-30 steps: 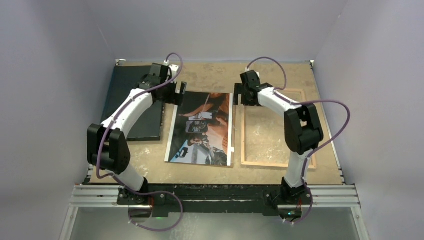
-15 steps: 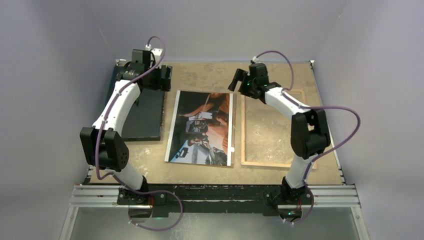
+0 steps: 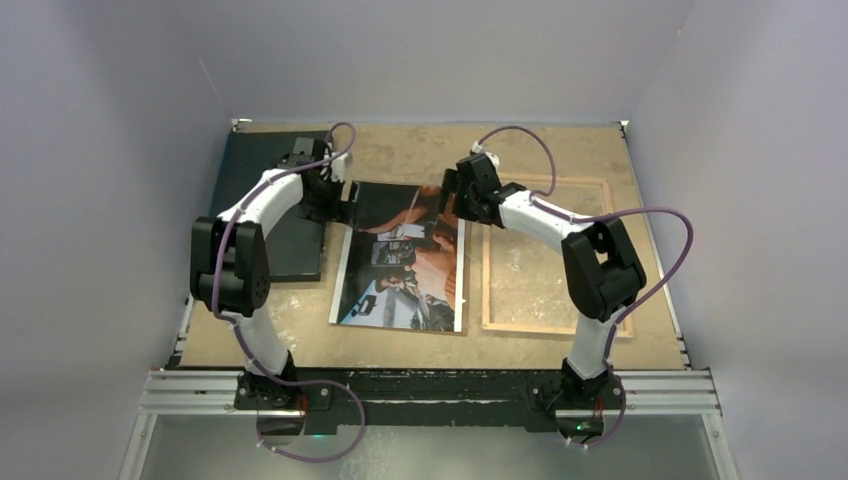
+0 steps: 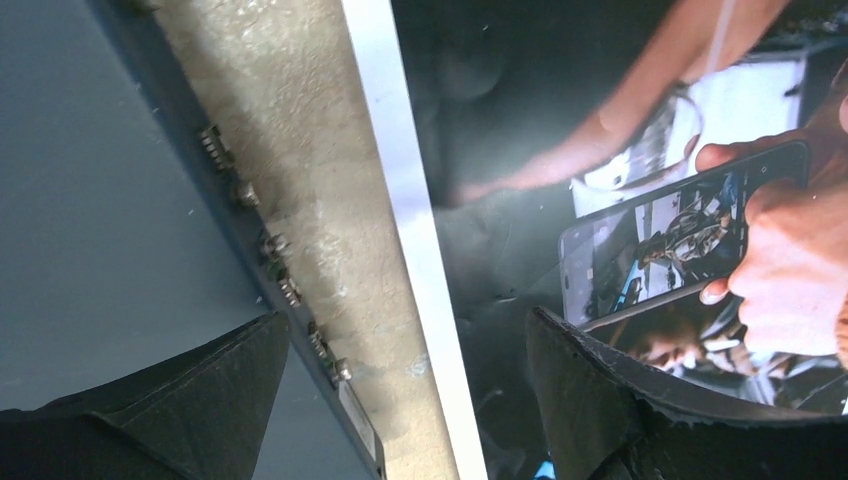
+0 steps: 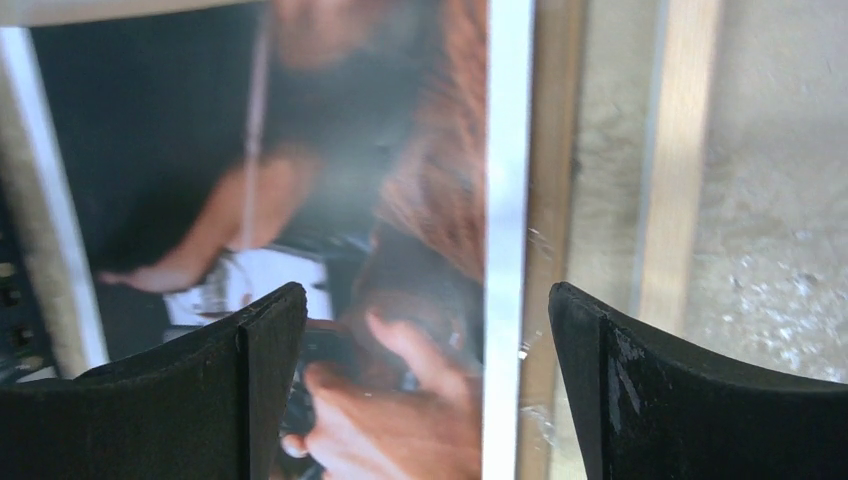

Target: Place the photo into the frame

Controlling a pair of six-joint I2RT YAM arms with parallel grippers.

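Note:
The photo (image 3: 405,255), a dark reddish print with a white border, lies flat on the table's middle. The frame (image 3: 545,327), with thin light wooden rails, lies just right of it. My left gripper (image 3: 340,200) is low over the photo's far left edge. In the left wrist view that gripper (image 4: 410,400) is open and straddles the white border of the photo (image 4: 600,130). My right gripper (image 3: 455,195) is over the far right edge. Seen from the right wrist, this gripper (image 5: 430,340) is open astride the border of the photo (image 5: 330,170), beside the frame's rail (image 5: 678,150).
A flat black board (image 3: 290,250) lies left of the photo, with small metal clips along its edge (image 4: 270,250). The sandy tabletop (image 3: 420,150) is walled in by pale panels at the back and sides. A metal rail (image 3: 430,390) carries both arm bases at the near edge.
My left gripper swung out over the black board's far end, then came back down to the photo's far left edge. The right gripper rose, then moved left onto the photo's far right edge.

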